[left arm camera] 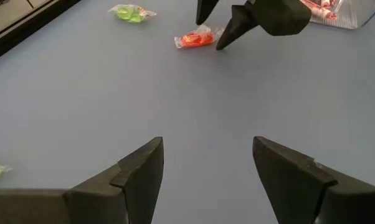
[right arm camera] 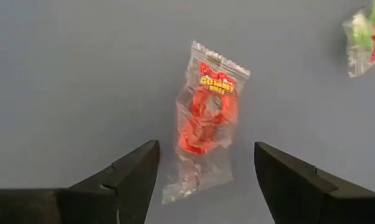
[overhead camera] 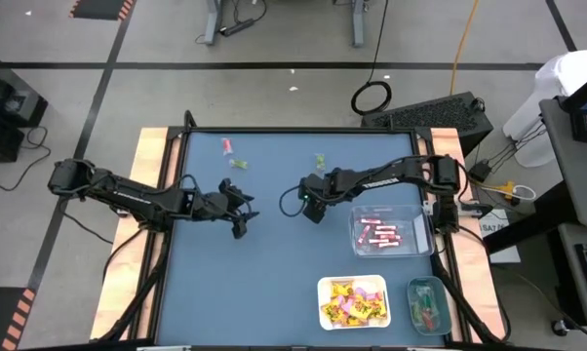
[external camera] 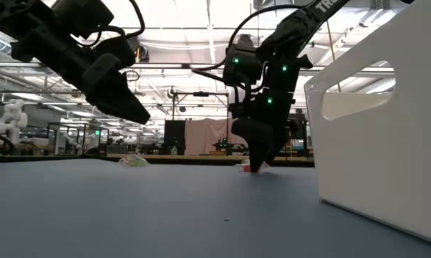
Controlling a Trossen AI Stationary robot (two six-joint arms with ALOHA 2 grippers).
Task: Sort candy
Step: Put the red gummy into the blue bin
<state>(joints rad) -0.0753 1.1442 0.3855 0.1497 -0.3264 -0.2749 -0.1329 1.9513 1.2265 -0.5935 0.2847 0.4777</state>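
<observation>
I see 1 clear packet [right arm camera: 204, 121] with a red gummy inside (yellow lettering on top), flat on the blue table [overhead camera: 274, 263] near its middle. My right gripper [right arm camera: 206, 180] straddles it, released; the left gripper [left arm camera: 206, 171] hovers nearby, also spread.

Both arms are dark, nearly black, built of jointed segments with black cables looped along them. The right arm carries pale lettering on its forearm and small green lights glowing near its wrist. Each gripper [left arm camera: 206, 171] [right arm camera: 206, 171] ends in two matte black, wedge-shaped fingers tapering to blunt tips.
</observation>
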